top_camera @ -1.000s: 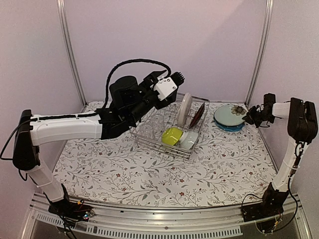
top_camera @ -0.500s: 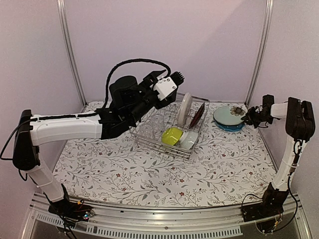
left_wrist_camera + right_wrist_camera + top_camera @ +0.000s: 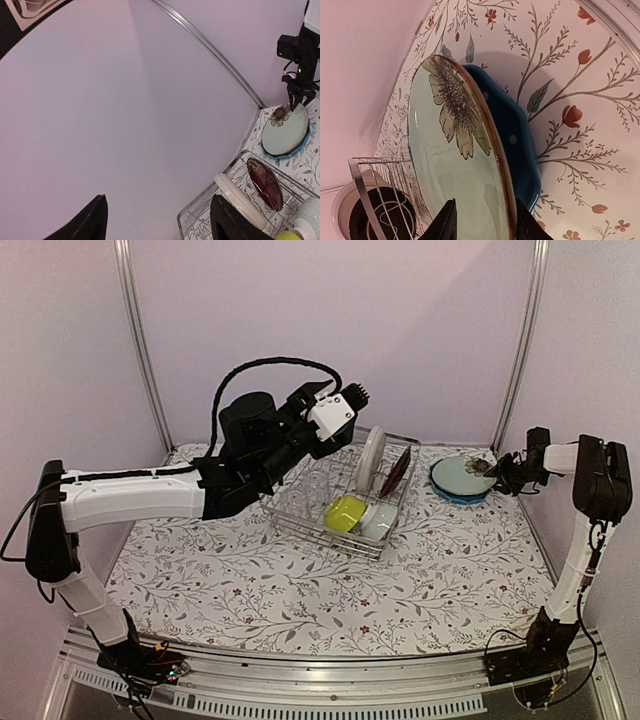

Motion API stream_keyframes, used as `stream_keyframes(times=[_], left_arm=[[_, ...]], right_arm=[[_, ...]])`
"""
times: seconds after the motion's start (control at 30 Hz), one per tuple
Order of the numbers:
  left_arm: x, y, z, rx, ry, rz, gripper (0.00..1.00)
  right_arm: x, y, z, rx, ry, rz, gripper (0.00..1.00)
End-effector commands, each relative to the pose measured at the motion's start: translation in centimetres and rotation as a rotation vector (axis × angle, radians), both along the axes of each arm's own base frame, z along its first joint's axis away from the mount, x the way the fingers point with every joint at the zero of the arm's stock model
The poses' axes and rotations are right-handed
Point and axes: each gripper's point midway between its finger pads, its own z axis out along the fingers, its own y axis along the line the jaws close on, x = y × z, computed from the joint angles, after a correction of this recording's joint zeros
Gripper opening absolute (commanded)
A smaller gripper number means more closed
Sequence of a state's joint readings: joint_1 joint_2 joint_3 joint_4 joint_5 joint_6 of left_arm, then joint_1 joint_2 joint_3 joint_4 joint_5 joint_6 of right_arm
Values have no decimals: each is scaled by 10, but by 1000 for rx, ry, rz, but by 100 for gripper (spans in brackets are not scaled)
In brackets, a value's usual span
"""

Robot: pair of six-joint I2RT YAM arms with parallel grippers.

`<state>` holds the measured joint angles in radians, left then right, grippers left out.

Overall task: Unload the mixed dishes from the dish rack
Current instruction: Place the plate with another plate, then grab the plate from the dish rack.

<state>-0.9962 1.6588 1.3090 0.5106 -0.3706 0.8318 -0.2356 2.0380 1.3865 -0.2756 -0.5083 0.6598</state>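
Observation:
The dish rack (image 3: 300,516) stands mid-table. It holds an upright white plate (image 3: 370,460), a dark red plate (image 3: 398,470), a yellow-green bowl (image 3: 345,512) and a pale bowl (image 3: 378,523). A clear glass (image 3: 318,486) shows faintly inside. My left gripper (image 3: 352,400) is open and empty, raised above the rack's back left and pointing at the wall. My right gripper (image 3: 490,470) is opening at the rim of the pale green flower plate (image 3: 450,165), which lies on the blue plate (image 3: 515,145) at the back right.
The flowered tablecloth (image 3: 330,590) covers the table. Metal frame posts (image 3: 520,350) stand at the back corners, close to the plate stack. In the left wrist view the rack's back rim (image 3: 200,205) sits just below the fingers, with the white plate (image 3: 240,197) beside them.
The right gripper has started to let go of the pale green plate on the blue plate. The left arm has not moved.

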Motion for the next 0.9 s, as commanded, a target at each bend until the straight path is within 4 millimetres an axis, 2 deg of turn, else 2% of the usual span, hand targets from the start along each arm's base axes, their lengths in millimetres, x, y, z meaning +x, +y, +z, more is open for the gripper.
stream_keyframes(times=[0.0,0.17,0.4,0.53,0.87], left_arm=[[3,3,3,-22,5,-2,71],[3,4,4,-24,3,-1,71],[4,4,4,-24,2,-5,71],[4,4,6,-30,0,-10,71],[7,3,5,-31,11,-8,71]], right_arm=[[6,-5,16,-107,-12,26,37],[2,-7,15,-197,29,42,45],[-4,-15,16,-287,61,40,46],[-5,-20,17,-317,77,31,42],[-2,-22,-2,-320,117,36,28]])
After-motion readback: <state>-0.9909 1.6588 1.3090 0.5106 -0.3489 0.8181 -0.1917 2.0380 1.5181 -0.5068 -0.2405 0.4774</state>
